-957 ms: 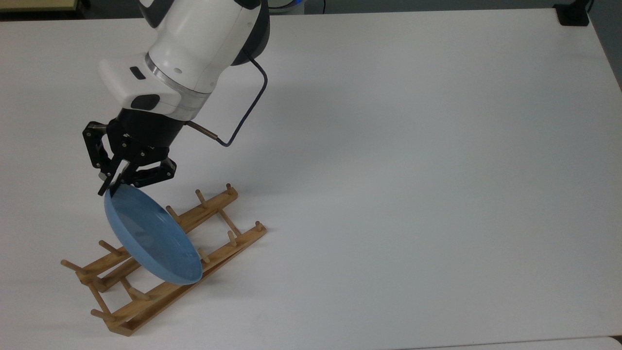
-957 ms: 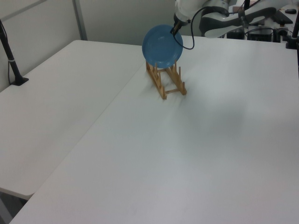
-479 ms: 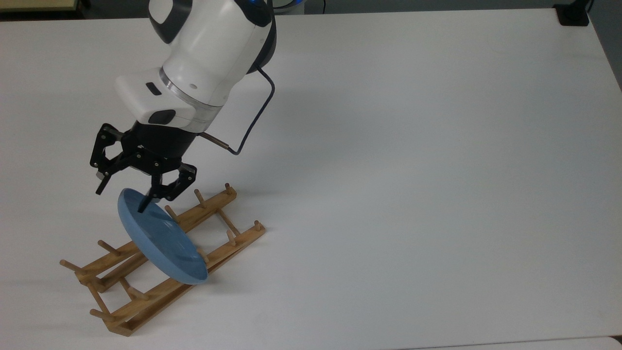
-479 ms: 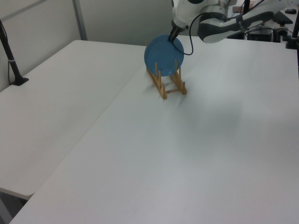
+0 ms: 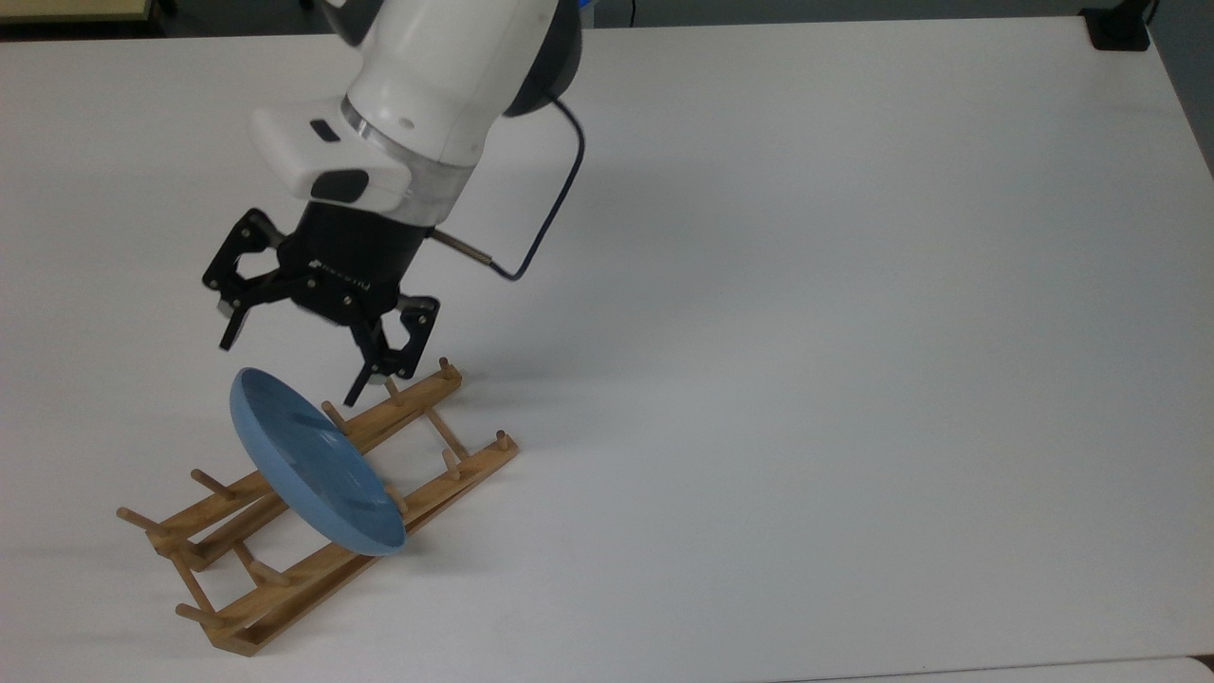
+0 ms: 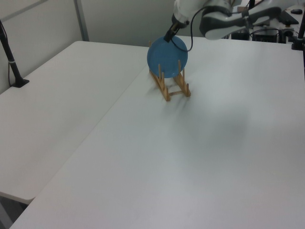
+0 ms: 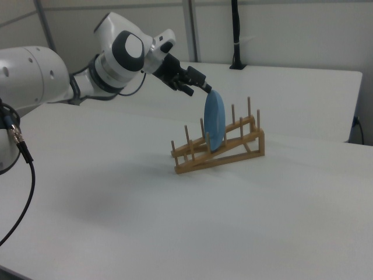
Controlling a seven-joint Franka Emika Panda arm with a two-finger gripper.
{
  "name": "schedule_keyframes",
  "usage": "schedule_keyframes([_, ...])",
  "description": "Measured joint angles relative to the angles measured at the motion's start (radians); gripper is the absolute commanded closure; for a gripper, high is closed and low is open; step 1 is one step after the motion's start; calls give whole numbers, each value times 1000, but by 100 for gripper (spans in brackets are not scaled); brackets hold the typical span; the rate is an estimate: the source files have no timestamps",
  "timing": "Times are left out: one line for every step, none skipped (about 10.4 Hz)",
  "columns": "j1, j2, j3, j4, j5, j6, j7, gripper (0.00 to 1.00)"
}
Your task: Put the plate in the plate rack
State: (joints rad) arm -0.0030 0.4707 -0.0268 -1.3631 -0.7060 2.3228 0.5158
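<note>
Plate (image 5: 313, 465) stands on edge between the pegs of the plate rack (image 5: 285, 531) in my top view, with the gripper (image 5: 294, 365) spread open just above its rim. Left view: plate (image 6: 167, 55) faces me. Right view: plate (image 7: 214, 119) edge-on in the rack (image 7: 221, 151), gripper (image 7: 195, 81) released, apart.

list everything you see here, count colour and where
plate: one, light blue, standing on edge between the pegs of the plate rack
plate rack: one, light-brown wood, on the table near the top view's lower left
table: one, white, under everything
black post: one, clamped at the table edge on the left view's left
arm: one, white, with a dark cable
pincer: one, black, open, just above the plate's top rim
</note>
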Motion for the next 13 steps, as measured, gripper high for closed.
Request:
schedule_keyframes([8, -21, 1, -3, 81, -32, -18, 0])
schedule_keyframes([13, -46, 3, -8, 181, -69, -52, 0])
schedule_keyframes([15, -71, 5, -16, 269, -128, -88, 0])
schedule_keyframes([18, -101, 6, -24, 353, -214, -128, 0])
schedule_keyframes([18, -134, 6, -39, 431, -298, -173, 0])
schedule_keyframes([18, -171, 6, -62, 500, -382, -225, 0])
schedule_keyframes([18, -207, 6, -88, 539, -459, -266, 0])
schedule_keyframes([17, -243, 6, -114, 558, -530, -297, 0])
schedule_keyframes([15, -276, 6, -137, 568, -591, -328, 0])
schedule_keyframes([10, -308, 6, -157, 571, -641, -367, 0])
schedule_keyframes([1, -339, 6, -176, 576, -680, -408, 0])
schedule_keyframes([-7, -362, 6, -189, 586, -700, -433, 0])
schedule_keyframes([-11, -376, 6, -200, 590, -703, -439, 0])
